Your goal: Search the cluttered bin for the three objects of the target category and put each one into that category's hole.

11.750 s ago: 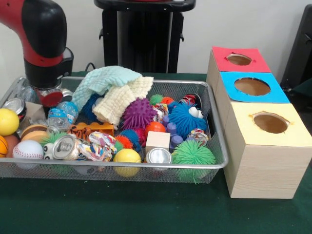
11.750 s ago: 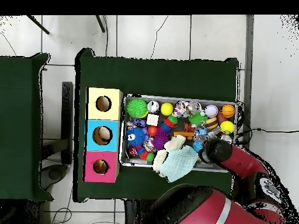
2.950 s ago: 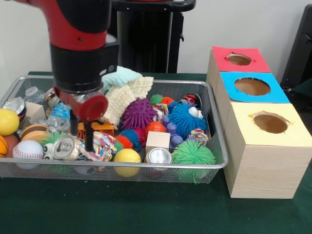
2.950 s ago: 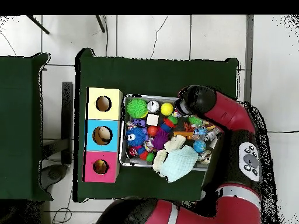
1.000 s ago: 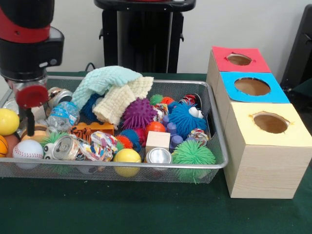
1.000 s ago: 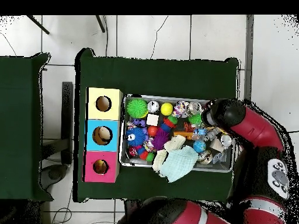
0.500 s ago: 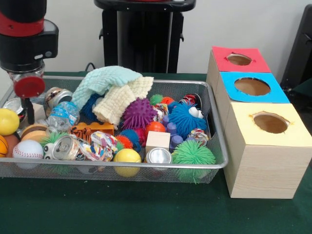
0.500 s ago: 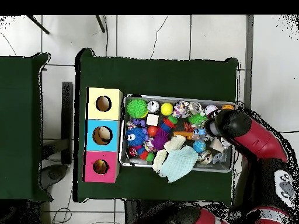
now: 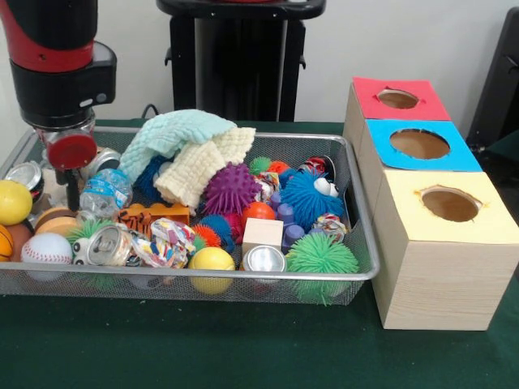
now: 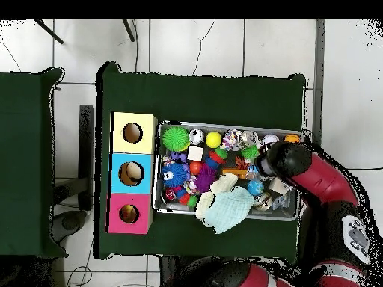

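A wire mesh bin (image 9: 203, 280) holds mixed clutter: crushed cans (image 9: 107, 243), a plastic bottle (image 9: 104, 190), a yellow ball (image 9: 12, 201), a baseball (image 9: 46, 247), a purple spiky ball (image 9: 231, 188), a wooden cube (image 9: 263, 232) and folded cloths (image 9: 182, 134). My gripper (image 9: 71, 193) hangs low over the bin's left end, just beside the bottle and above a toy burger. Nothing shows in its grasp. In the overhead view the arm (image 10: 288, 161) covers the right end of the bin (image 10: 224, 125) and hides the gripper.
Three wooden boxes with round holes stand in a row beside the bin: red (image 9: 397, 99), blue (image 9: 420, 144), yellow (image 9: 450, 204). From above they lie left of the bin, with the yellow box (image 10: 132, 133) at the top. A black stand rises behind the bin.
The gripper swung from the bin's middle to its left end, and in the last half second it shifted slightly right. The bin's contents look unchanged.
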You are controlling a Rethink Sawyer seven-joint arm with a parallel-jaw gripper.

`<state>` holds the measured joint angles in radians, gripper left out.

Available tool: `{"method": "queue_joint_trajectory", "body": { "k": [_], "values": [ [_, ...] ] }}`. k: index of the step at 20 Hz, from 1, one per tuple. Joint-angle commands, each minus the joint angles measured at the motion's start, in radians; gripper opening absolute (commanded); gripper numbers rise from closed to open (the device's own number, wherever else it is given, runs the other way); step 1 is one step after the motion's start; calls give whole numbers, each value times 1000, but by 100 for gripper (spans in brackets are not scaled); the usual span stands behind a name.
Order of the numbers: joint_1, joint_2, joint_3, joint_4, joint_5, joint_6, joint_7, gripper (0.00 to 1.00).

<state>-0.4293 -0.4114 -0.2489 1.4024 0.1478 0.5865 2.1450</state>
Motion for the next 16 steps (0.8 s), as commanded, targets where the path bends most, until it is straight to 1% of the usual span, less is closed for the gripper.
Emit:
{"method": "queue_joint_trajectory", "body": {
  "k": [1, 9, 16],
  "values": [
    [30, 25, 107, 99, -46, -83, 47, 100],
    [43, 27, 109, 129, -38, -123, 62, 100],
    [36, 11, 125, 162, -29, -126, 56, 100]
  ]
}}
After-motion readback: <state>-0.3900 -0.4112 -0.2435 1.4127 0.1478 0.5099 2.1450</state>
